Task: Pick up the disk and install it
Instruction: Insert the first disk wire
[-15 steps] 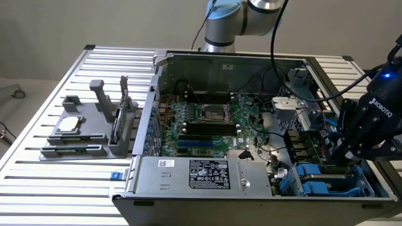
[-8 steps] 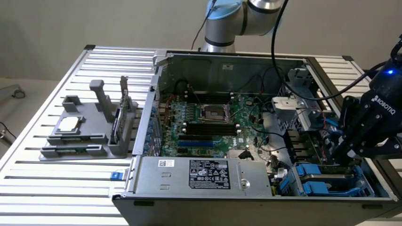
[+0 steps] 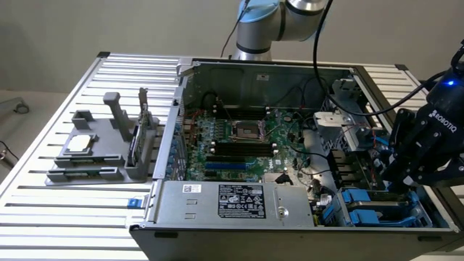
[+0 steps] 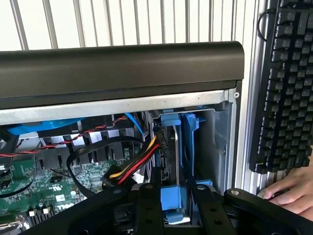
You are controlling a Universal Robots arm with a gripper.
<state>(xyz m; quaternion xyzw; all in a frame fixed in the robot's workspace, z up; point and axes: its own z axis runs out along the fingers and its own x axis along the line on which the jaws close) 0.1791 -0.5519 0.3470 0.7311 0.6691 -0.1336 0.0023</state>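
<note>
A slatted metal desk carries an open computer case, lying on its side with its black front panel at the right end. The robot arm rises behind the far wall of the case. In the wrist view a black keyboard lies on the desk just beside the case.

Inside the case, the green main board covers the middle of the floor. A grey power supply box with a white label lies along the near side. On the desk to the left of the case stands a grey holder tray.

The claw hangs over the drive bay in the near right corner of the case. It sits right at the blue end of the disk. Whether it is clamping that end or has let go, I cannot tell.

The disk stands on edge in the bay, between the bay's blue plastic parts. Its broad faces turn to the front and back. The long edge that shows runs from the claw away from the front panel, right to left.

A bundle of red, yellow and black cables runs just behind the disk. A person's hand rests on the desk at the keyboard's end. A small silver chip lies flat on the tray.
</note>
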